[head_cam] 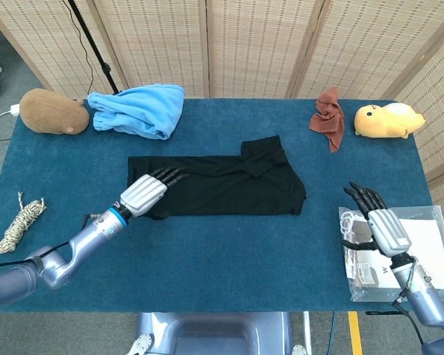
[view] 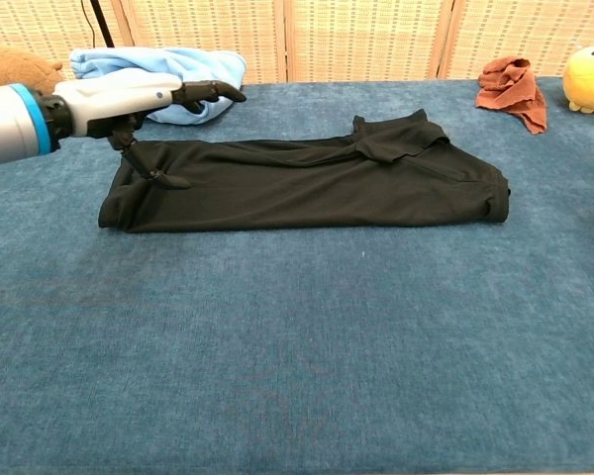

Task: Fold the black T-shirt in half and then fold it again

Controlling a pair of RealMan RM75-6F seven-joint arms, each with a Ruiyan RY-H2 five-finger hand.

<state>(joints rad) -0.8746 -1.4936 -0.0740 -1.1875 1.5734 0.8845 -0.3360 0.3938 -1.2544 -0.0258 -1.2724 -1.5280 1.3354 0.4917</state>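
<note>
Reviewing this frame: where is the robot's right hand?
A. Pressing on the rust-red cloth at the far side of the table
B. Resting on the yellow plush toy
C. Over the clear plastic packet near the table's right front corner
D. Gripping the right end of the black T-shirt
C: in the head view the right hand hovers over the clear plastic packet, fingers apart, well away from the black T-shirt and the rust-red cloth.

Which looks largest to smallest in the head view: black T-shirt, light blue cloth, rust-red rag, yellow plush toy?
1. The folded black T-shirt, clearly largest.
2. The bunched light blue cloth.
3. The yellow plush toy.
4. The crumpled rust-red rag, close to the plush in area, so that last pair is unsure.
</note>
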